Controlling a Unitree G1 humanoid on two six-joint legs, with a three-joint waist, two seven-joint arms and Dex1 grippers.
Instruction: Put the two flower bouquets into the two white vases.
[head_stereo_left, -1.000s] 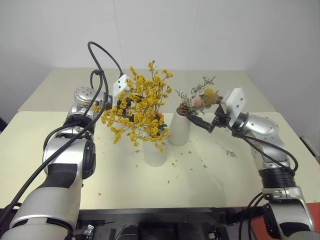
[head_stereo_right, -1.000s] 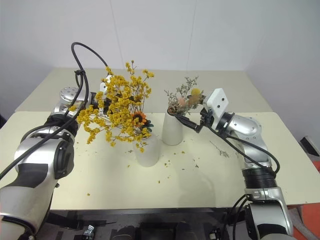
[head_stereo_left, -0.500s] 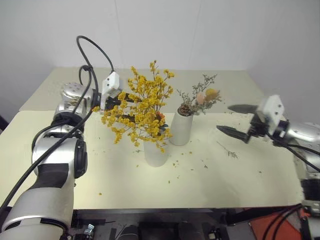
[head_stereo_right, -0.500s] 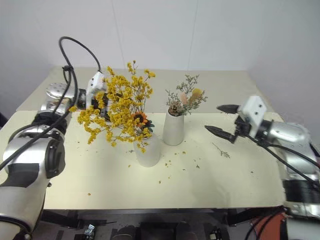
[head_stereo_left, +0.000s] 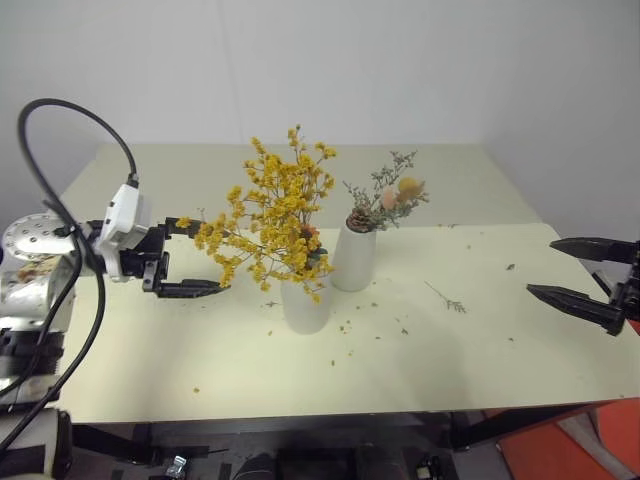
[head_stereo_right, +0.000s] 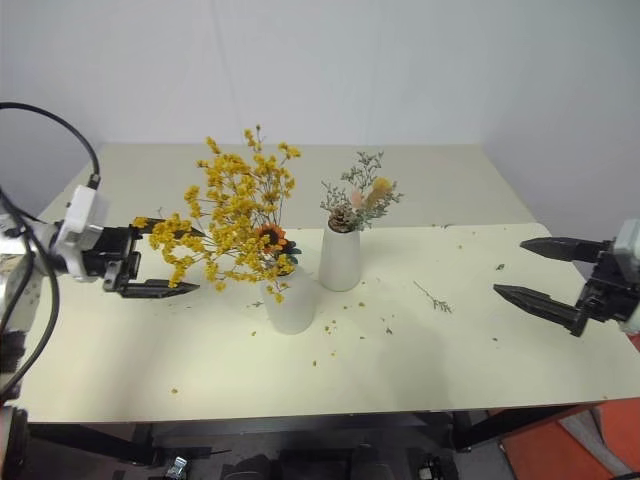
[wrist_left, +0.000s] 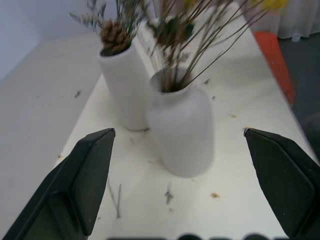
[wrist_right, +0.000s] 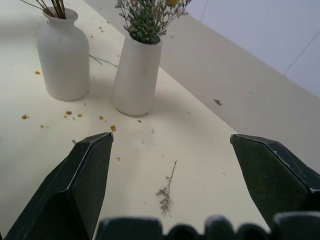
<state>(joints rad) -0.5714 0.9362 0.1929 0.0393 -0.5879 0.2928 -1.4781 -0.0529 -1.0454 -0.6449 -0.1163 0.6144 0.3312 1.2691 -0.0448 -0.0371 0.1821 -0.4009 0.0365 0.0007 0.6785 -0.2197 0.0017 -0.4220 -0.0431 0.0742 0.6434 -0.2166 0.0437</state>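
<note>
Left claw (head_stereo_left: 195, 258), right claw (head_stereo_left: 585, 275) both spread, empty; two vases (head_stereo_left: 306, 302) (head_stereo_left: 352, 258), one bouquet (head_stereo_left: 270, 215) (head_stereo_left: 385, 197) each.

Both white vases (head_stereo_left: 352, 259) look matt and smooth like ceramic; the bench (head_stereo_left: 480, 350) is smooth, matt cream; pincer fingers (wrist_right: 87, 185) are black plastic.

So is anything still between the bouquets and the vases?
No. The yellow bouquet stands in the short vase, the pinecone sprig in the tall vase; both grippers are open, apart.
</note>
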